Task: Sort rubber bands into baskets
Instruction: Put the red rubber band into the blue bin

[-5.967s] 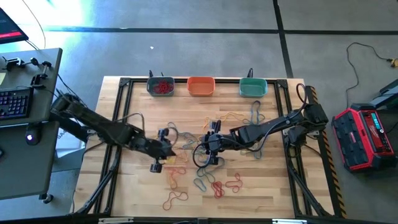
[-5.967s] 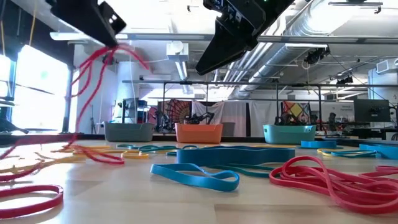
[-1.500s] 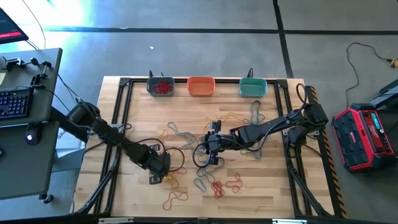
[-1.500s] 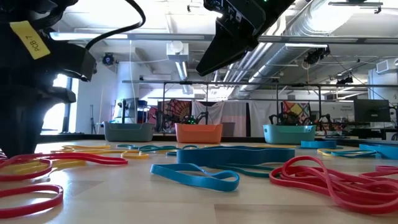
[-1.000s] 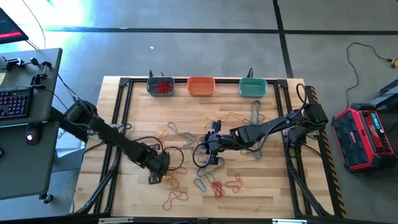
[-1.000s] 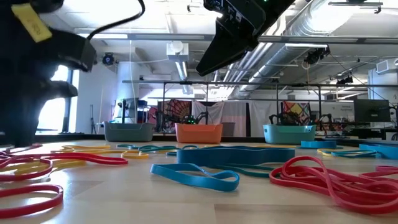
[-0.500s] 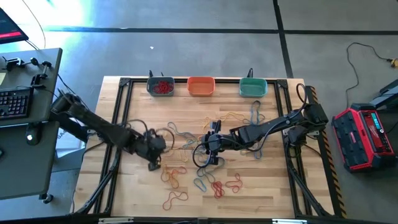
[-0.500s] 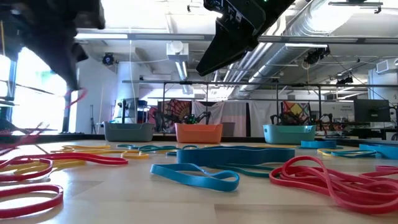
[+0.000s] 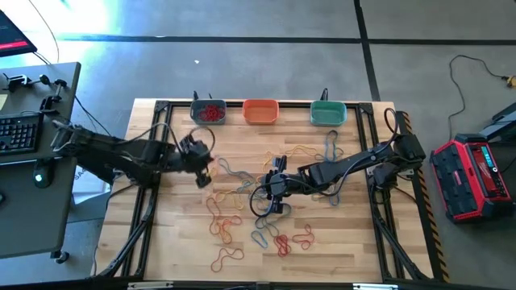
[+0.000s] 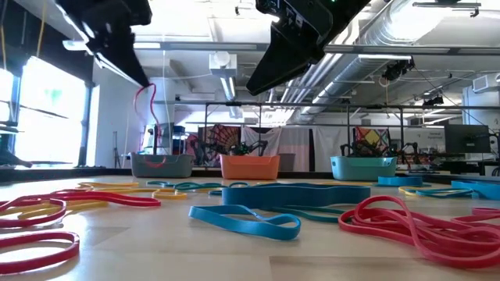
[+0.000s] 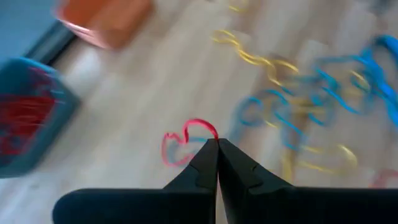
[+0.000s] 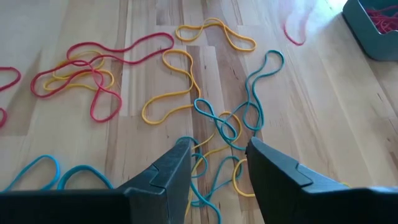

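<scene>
Carrying a red rubber band (image 11: 185, 140) pinched in the closed tips of the left gripper (image 9: 201, 171), dangling clear of the wooden table (image 9: 355, 242), a little short of the grey-blue basket (image 9: 208, 112) and toward the table's middle from it

Heading, by the look of it, for that grey-blue basket, already holding a heap of red bands

Doing this well probably means keeping the pinch tight until the whole loop is hanging over the basket's opening, not merely beside its near wall, since a floppy loop is liable to drape over the rim

Lowering a touch before letting go, so the band is dropping straight in rather than springing out

Leaving the orange basket (image 9: 260, 111) next to the grey-blue one and the teal-green basket (image 9: 328, 113) beyond that alone for this colour

Waiting with jaws partly open and nothing between them: the right gripper (image 12: 216, 163), hovering well off from the grey-blue basket over a tangle of teal and yellow bands (image 12: 219, 127)
</scene>
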`<move>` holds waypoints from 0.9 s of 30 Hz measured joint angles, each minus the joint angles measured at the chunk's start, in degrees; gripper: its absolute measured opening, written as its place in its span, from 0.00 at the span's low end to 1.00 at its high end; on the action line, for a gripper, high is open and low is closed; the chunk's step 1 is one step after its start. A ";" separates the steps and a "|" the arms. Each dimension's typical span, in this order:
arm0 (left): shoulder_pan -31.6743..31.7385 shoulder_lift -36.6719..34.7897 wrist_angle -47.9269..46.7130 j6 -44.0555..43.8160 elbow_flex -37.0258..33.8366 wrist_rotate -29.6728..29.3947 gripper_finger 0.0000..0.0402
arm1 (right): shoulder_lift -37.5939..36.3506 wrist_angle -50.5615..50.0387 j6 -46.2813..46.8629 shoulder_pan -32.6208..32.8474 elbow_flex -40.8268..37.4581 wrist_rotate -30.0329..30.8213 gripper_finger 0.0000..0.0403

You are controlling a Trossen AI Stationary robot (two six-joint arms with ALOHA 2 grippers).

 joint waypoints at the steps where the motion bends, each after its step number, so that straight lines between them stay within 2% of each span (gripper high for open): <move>1: 1.51 -0.44 0.16 1.15 0.00 -0.80 0.00 | 0.00 0.06 0.00 0.00 0.00 0.00 0.36; 8: 15.59 -0.80 2.36 9.78 0.00 -2.54 0.00 | 0.00 0.29 0.02 -0.09 0.00 0.00 0.36; 16: 33.10 2.12 10.82 23.12 0.00 -2.31 0.00 | 0.00 0.44 1.38 -0.09 0.00 1.34 0.36; 22: 44.32 6.53 17.91 31.51 0.00 1.33 0.00 | 0.00 0.46 1.51 -0.09 0.00 1.39 0.36; 27: 50.66 12.72 23.42 35.64 0.00 4.95 0.00 | 0.00 0.46 1.49 -0.33 0.00 1.44 0.36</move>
